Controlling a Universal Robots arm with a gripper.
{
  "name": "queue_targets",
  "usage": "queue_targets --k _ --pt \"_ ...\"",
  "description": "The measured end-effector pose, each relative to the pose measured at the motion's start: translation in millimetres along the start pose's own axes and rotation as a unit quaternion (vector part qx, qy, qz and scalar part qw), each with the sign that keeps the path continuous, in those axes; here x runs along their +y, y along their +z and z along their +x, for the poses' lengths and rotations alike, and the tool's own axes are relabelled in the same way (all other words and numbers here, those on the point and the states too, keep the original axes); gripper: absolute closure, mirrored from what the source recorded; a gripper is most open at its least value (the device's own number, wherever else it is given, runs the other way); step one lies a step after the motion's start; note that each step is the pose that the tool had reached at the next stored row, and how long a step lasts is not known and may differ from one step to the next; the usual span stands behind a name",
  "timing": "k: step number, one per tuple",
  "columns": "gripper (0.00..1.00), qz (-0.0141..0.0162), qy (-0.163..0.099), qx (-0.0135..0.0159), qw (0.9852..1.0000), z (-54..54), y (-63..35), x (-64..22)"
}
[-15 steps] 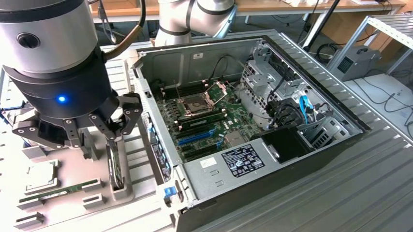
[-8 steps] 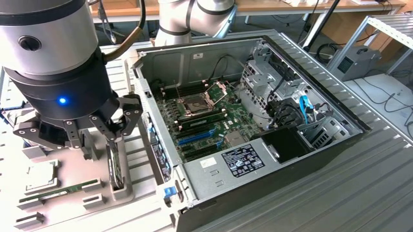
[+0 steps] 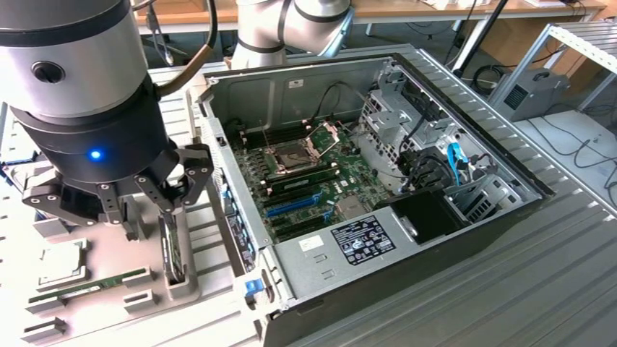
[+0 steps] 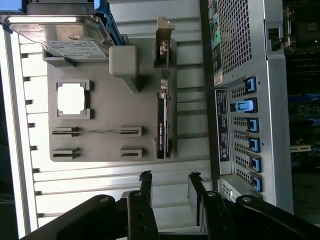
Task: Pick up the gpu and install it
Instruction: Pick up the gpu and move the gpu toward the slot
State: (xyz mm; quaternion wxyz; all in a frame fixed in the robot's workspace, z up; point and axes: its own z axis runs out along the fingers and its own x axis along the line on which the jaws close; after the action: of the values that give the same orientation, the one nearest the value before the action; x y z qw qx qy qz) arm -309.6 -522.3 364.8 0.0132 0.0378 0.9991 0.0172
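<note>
Exterior view: partly open end effector (image 3: 152,220) near gpu (image 3: 175,253)

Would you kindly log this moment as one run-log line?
claw open, empty | over gpu | gpu on edge in gray holder | computer case open

Labels on the power supply (image 3: 362,241) and hard drive (image 4: 75,47) are illegible.

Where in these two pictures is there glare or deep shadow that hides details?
Wrist view: the processor chip is washed out to plain white, a bright streak runs along the hard drive's edge, and the computer case's inside is nearly black. Exterior view: light is even, the motherboard is well lit, but the gpu below the claw looks dark.
</note>
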Motion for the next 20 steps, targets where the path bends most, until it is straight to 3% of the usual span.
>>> queue_targets --k 20 --pt "0.58 0.0 0.0 0.0 1.0 0.5 6.9 -0.3"
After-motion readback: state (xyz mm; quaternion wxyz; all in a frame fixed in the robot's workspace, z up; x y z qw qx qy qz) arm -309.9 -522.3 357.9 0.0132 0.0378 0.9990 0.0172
